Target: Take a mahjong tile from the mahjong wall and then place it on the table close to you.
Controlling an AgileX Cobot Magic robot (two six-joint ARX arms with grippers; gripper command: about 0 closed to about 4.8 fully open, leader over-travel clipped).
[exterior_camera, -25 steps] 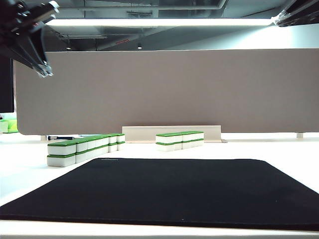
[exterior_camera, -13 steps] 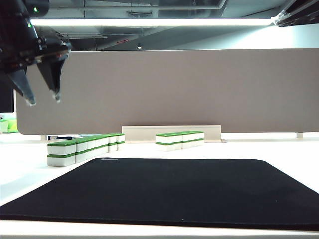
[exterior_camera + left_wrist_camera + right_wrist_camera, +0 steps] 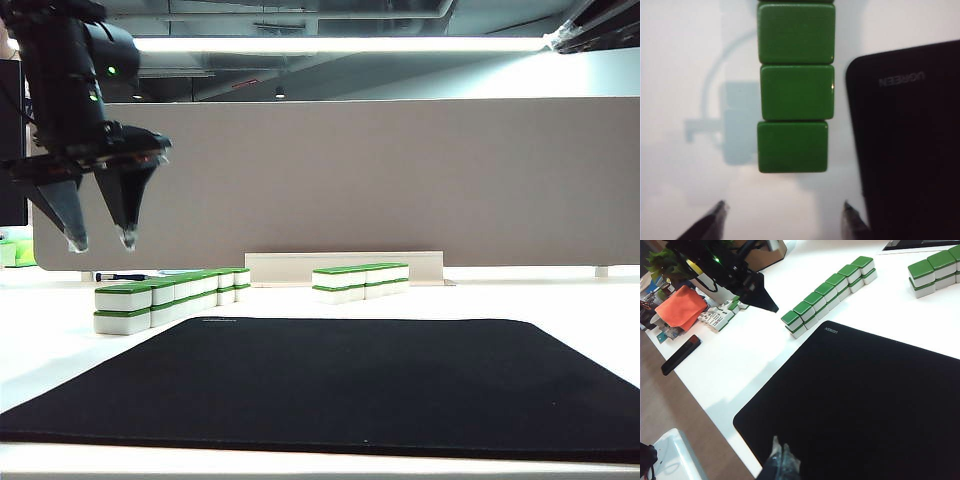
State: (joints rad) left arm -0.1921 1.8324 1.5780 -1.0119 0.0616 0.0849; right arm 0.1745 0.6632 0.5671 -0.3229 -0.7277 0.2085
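Left gripper (image 3: 100,240): hanging in the air above the near end of the mahjong wall (image 3: 165,297), fingers pointing down, jaws standing well apart and holding nothing. In the left wrist view its two dark fingertips (image 3: 715,215) are showing on either side of the row, with bare desk between them and the end tile just beyond.
Right gripper (image 3: 780,460): hovering over the near edge of the black mat (image 3: 865,400), its fingertips sitting pressed together with nothing between them. In the exterior view only a bit of that arm is showing at the upper right corner.
Mahjong wall: lying on the desk (image 3: 560,295) as a straight row of white blocks with green tops, stacked two high, running away from the camera just beside the left edge of the mat. The left wrist view is showing three green tops in line.
Other tile row (image 3: 360,281): sitting farther back, near the middle, in front of a low white bar.
Black mat: covering the middle of the desk, a printed logo showing at the corner nearest the wall.
Partition board (image 3: 400,180): standing upright behind the desk, grey-beige.
Side clutter: an orange cloth (image 3: 682,307) and a dark phone (image 3: 681,355) lying off to the side in the right wrist view.
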